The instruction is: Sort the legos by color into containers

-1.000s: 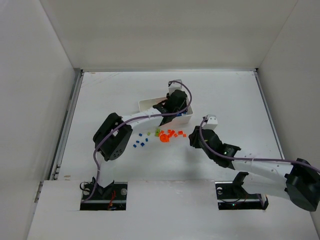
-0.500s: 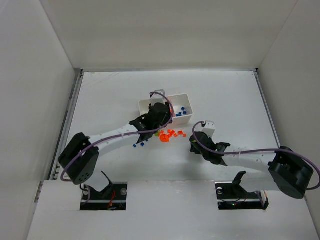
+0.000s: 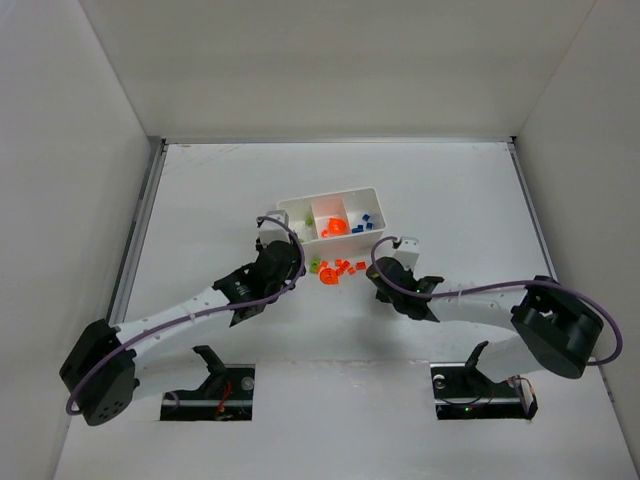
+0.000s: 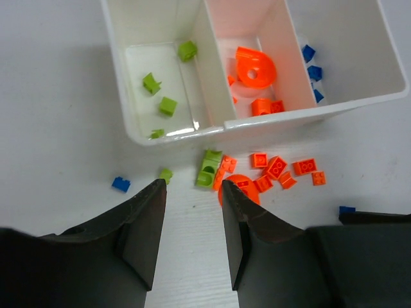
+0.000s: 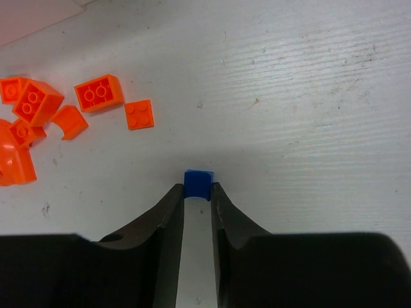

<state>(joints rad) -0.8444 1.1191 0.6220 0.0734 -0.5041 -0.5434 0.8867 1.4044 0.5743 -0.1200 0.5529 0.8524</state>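
The white tray has three compartments; in the left wrist view its front wall shows, with green bricks in the left one, orange bricks in the middle and blue bricks in the right. Loose orange bricks and green bricks lie in front of it. My left gripper is open and empty, just short of the loose pile. My right gripper is shut on a small blue brick at the table surface, right of the orange bricks.
A loose blue brick and a small green one lie left of the pile. The blue brick at the right is the one in my right gripper. The right arm stretches low across the near right.
My left gripper has pulled back from over the tray to the near left, uncovering all three compartments. My right gripper has come down to the table surface.
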